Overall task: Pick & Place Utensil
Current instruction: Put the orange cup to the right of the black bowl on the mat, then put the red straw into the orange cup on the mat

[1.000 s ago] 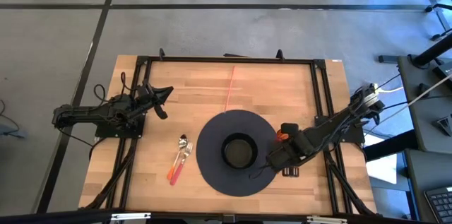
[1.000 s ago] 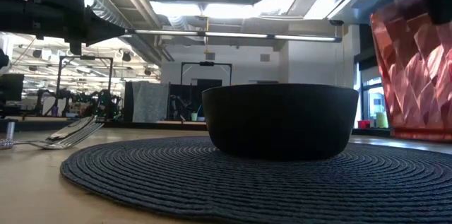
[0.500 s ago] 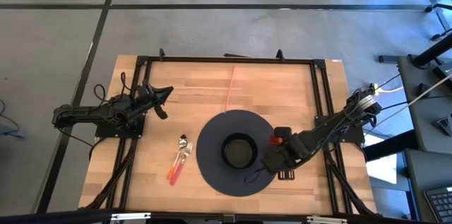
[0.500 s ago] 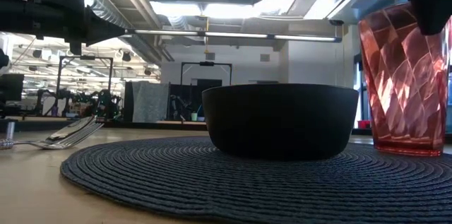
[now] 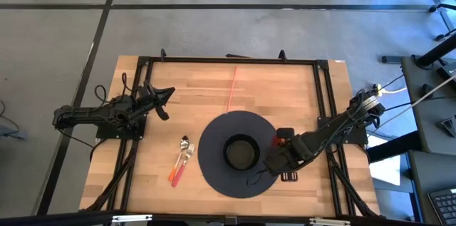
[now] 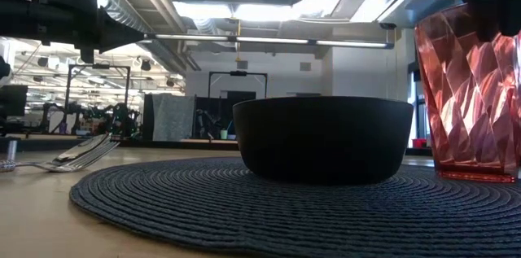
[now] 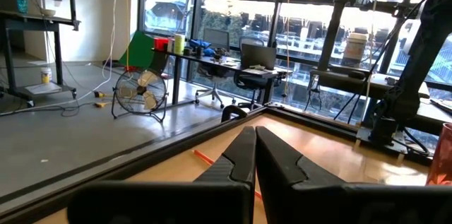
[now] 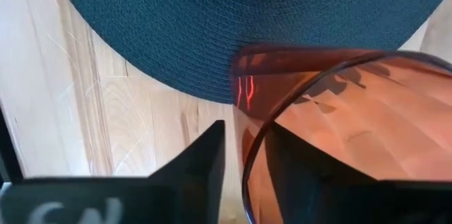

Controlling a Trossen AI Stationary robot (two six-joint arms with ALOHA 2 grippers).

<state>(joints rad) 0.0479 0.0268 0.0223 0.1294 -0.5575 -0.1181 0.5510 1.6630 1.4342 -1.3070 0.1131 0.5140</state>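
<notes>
The right pincer is low over the right side of the table, at the rim of a red see-through cup. One finger is outside the cup wall and the other is inside it. The fingers are opening and letting go of the wall. The cup stands upright, with its bottom on the right edge of a round dark mat. A black bowl sits in the middle of that mat, just left of the cup.

To the left of the mat, a spoon and a fork lie side by side on the bare wood. Their handles are pink and orange and point toward the near edge. Nothing is touching them.

The left pincer waits far off at the left side of the table. Its two fingers are pressed together and hold nothing.
</notes>
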